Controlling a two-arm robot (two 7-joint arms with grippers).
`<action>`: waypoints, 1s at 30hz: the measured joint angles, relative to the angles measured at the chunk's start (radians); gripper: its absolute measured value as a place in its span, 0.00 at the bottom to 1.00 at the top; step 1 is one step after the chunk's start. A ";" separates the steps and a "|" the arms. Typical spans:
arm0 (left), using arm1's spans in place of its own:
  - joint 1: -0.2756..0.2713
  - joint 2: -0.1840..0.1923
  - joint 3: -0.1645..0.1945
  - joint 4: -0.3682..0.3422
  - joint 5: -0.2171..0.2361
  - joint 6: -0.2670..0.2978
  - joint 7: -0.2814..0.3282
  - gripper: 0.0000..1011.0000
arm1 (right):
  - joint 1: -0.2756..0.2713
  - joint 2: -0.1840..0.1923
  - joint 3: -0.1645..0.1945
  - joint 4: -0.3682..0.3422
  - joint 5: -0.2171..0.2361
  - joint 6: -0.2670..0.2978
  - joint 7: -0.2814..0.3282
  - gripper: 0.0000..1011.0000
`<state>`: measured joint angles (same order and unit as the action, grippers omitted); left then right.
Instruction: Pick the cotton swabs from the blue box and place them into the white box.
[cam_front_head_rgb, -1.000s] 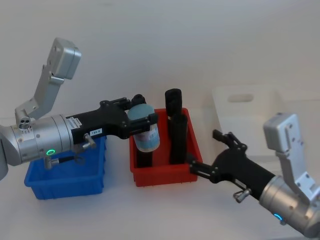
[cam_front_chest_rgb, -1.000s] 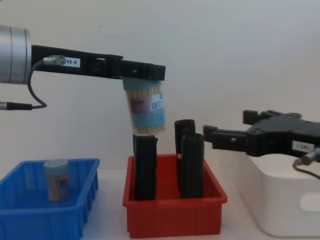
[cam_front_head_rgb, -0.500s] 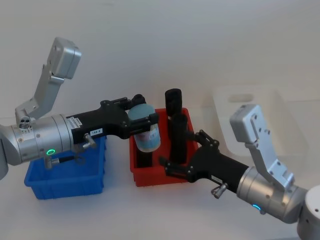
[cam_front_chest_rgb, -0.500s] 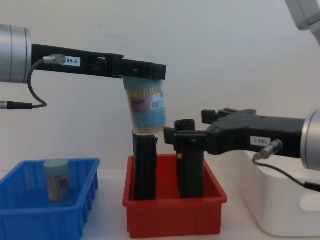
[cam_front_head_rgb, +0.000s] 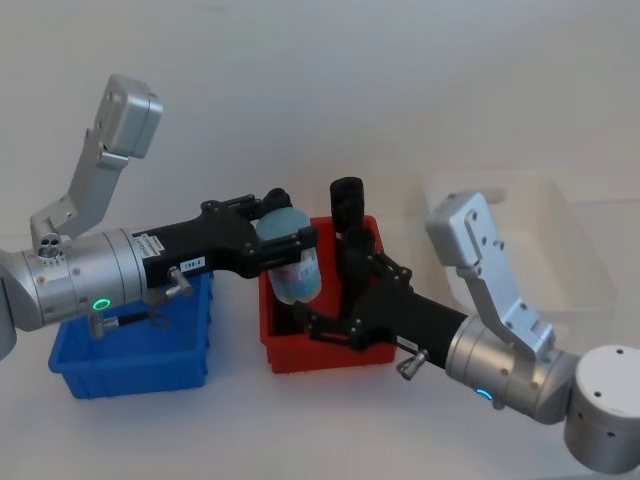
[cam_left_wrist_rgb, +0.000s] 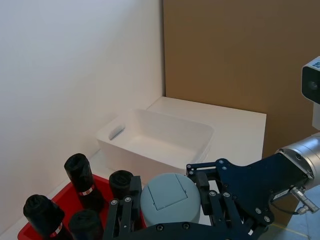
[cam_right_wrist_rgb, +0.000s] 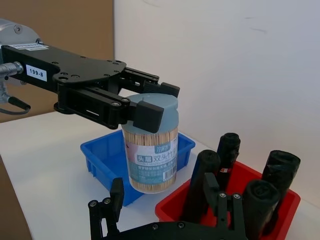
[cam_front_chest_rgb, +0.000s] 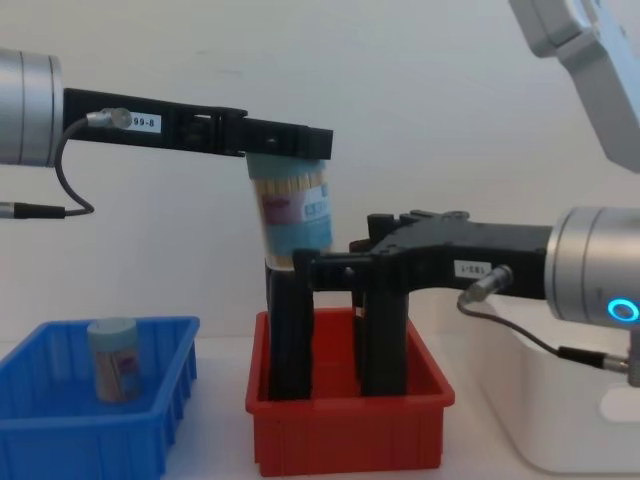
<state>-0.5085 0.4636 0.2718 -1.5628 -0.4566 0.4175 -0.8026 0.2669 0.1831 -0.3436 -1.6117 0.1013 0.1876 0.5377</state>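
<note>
Now my left gripper (cam_front_head_rgb: 283, 225) clamps a cotton swabs tub (cam_front_head_rgb: 297, 280) by its lid above the red bin's (cam_front_head_rgb: 330, 356) left edge. My right gripper (cam_right_wrist_rgb: 162, 192), fingers apart, is at its base. Chest view adds a second tub (cam_front_chest_rgb: 113, 358) in the blue box (cam_front_chest_rgb: 60, 440). The white box (cam_front_head_rgb: 590, 270) lies open at right.

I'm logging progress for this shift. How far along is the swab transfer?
Done: nothing delivered; the white box looks bare inside. In hand: the left gripper is shut on one tub of cotton swabs by its lid, raised above the red bin, and the open right gripper reaches toward its lower body, apparently for a handover. Left: this tub's placement, plus a second tub standing in the blue box.
</note>
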 joint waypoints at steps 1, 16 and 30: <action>0.000 0.000 0.000 0.000 0.000 0.000 0.000 0.66 | 0.003 -0.003 -0.001 0.004 0.000 0.000 0.002 0.99; 0.000 0.000 0.000 0.000 0.000 0.000 0.000 0.66 | 0.068 -0.048 -0.024 0.078 -0.013 -0.011 0.036 0.99; 0.000 0.000 0.000 0.000 0.000 0.000 0.001 0.66 | 0.107 -0.070 -0.035 0.126 -0.024 -0.012 0.039 0.65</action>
<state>-0.5085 0.4636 0.2717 -1.5627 -0.4565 0.4172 -0.8021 0.3742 0.1128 -0.3784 -1.4856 0.0774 0.1758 0.5764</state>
